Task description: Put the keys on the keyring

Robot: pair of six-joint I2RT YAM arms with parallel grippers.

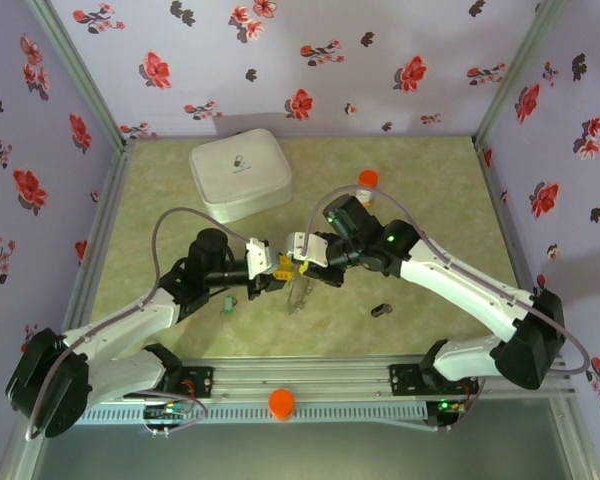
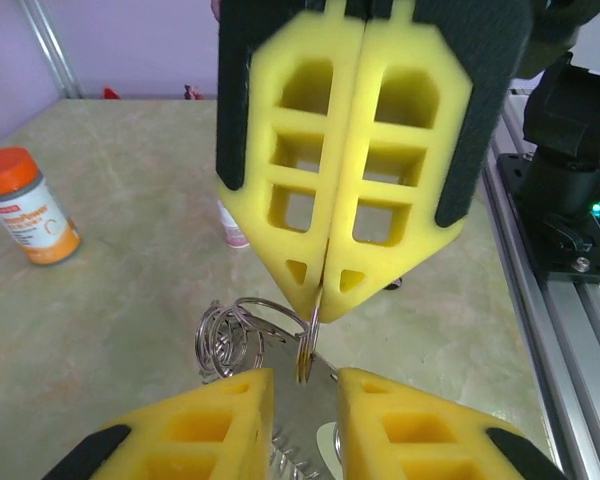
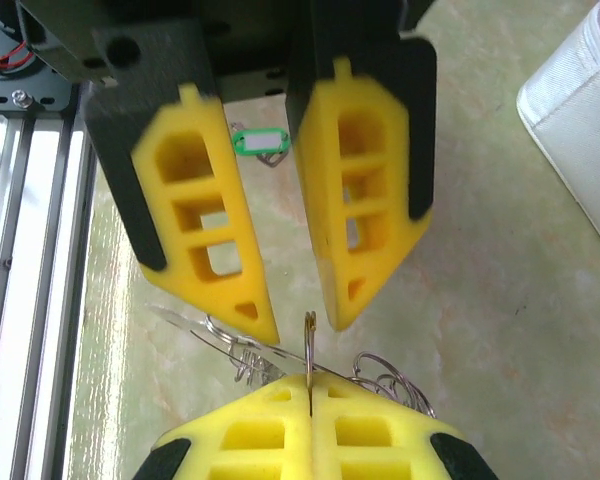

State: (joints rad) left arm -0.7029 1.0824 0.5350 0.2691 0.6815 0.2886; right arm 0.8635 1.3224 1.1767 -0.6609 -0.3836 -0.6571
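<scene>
- Your right gripper (image 3: 310,388) has its 2 yellow foam fingers pressed together. They are clamped on 1 thin metal ring of the keyring (image 2: 236,335), and that ring stands edge-on at the tips.
- Your left gripper (image 2: 305,385) meets it tip to tip with its jaws apart. The pinched ring sits in the gap between them.
- The rest of the keyring spreads as a tangle of thin grey wire loops just beside the pinched tips, at the middle of the table (image 1: 430,200).
- The green-headed key (image 1: 227,303) lies on the table just beside your left arm, apart from the keyring. In the right wrist view its green frame holds a white insert, and you cannot read any writing on it.
- The black-headed key (image 1: 381,309) lies on the table near your right forearm, well apart from the keyring.
- The pill bottle (image 2: 25,205) stands upright with an orange cap. Its white label carries orange print too blurred to read.
- The white case (image 1: 240,172) sits at the far left of the table. It has a small capsule symbol on its lid, and any writing by it is too small to read.
</scene>
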